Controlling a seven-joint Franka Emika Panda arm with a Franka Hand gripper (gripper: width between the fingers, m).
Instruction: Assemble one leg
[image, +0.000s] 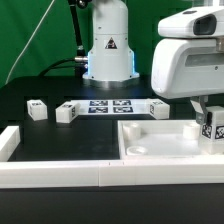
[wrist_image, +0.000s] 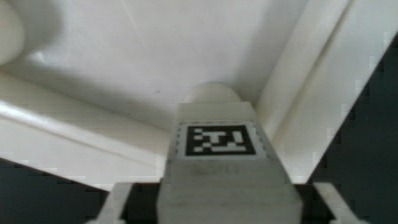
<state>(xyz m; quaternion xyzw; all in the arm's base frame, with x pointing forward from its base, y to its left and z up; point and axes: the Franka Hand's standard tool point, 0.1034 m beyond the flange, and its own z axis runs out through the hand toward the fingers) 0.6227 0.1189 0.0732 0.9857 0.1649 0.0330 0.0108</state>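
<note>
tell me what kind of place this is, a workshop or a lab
Most likely a robotics lab test bench. A green backdrop curtain hangs behind a black table, and a marker board of printed tags lies fixed on it, beside tagged white blocks such as this leg.

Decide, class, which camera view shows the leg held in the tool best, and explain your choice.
The wrist view. The leg fills the middle of that picture, its tag sharp and face-on, above the tray. The exterior view shows only part of the leg at its right edge, under the tool, with the tag small and cut off.
</note>
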